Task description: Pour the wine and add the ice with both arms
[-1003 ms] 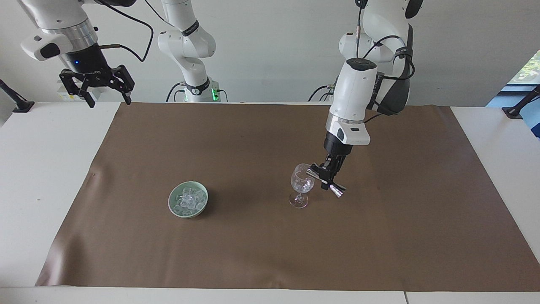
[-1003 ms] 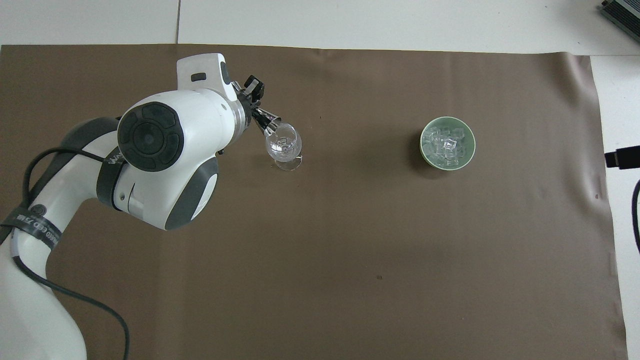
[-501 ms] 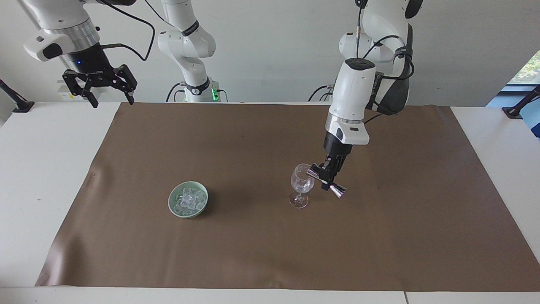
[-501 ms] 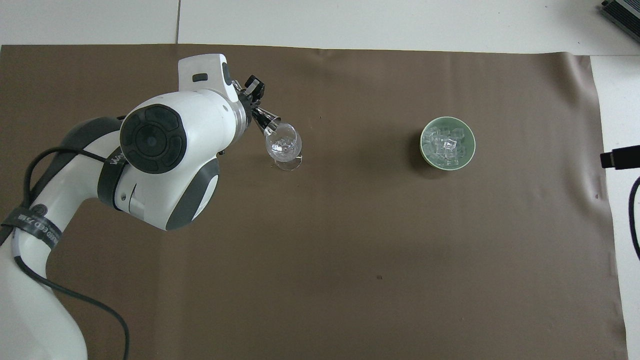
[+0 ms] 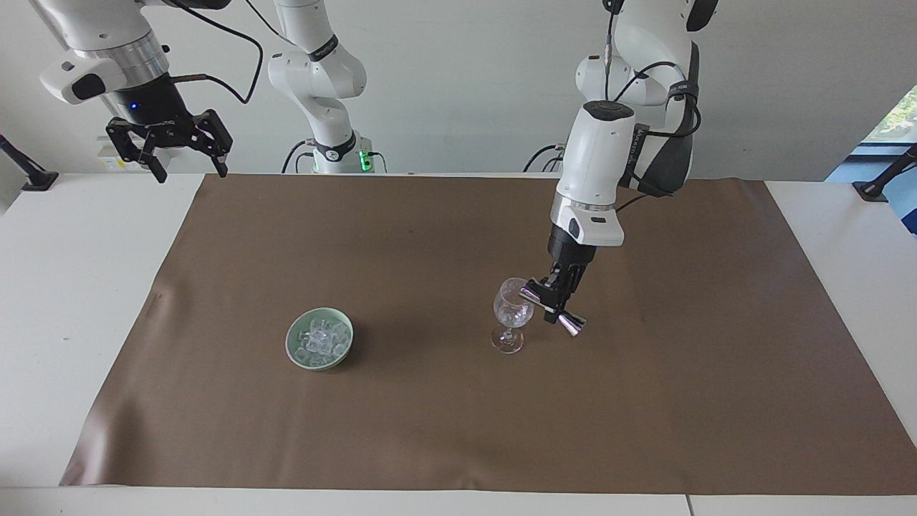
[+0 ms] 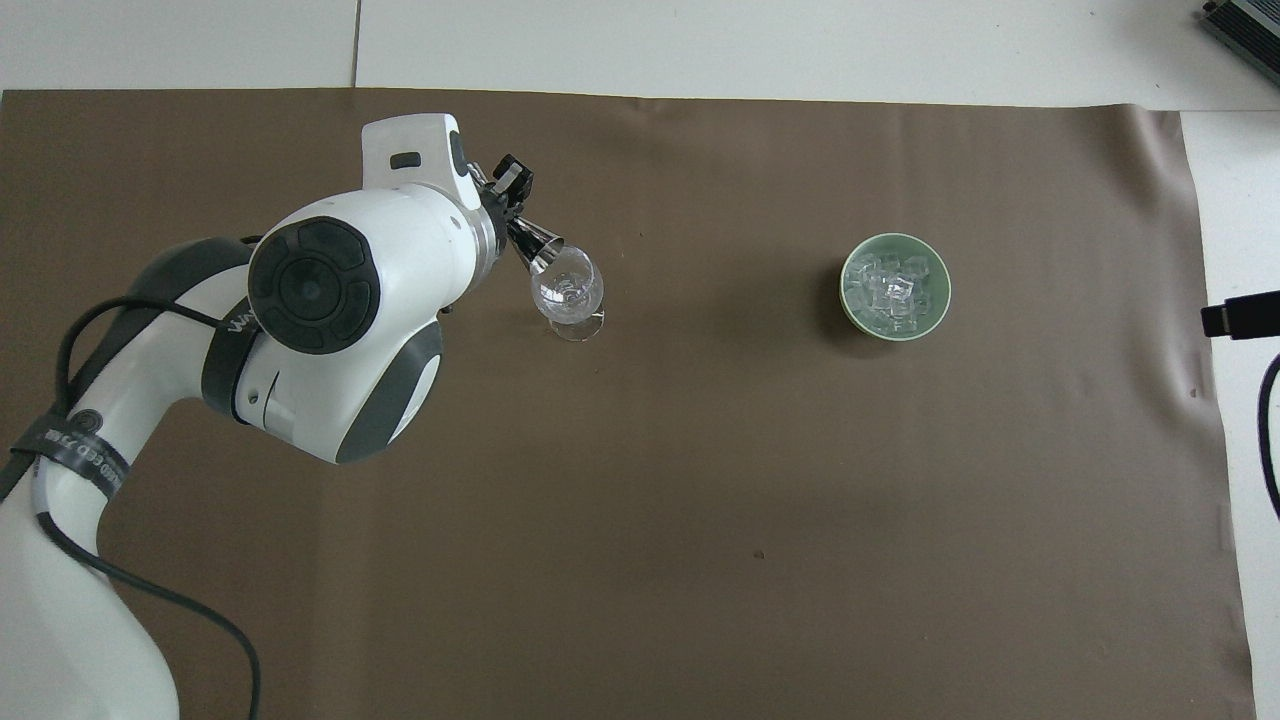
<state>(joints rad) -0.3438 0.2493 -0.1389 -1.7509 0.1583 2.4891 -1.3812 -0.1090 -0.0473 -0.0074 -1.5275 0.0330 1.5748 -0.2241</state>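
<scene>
left pincer (image 5: 556,302) clamped on the waist of the jigger (image 5: 551,308), tipped at the glass (image 5: 511,312) rim mid-frame: light, rigid, slick steel, likely best gripped there; right pincer (image 5: 175,149) wide, waiting upper left.

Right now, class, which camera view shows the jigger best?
The facing view: the whole jigger shows tipped at the glass's rim in the left gripper. Overhead, the arm hides all but its mouth end.
</scene>
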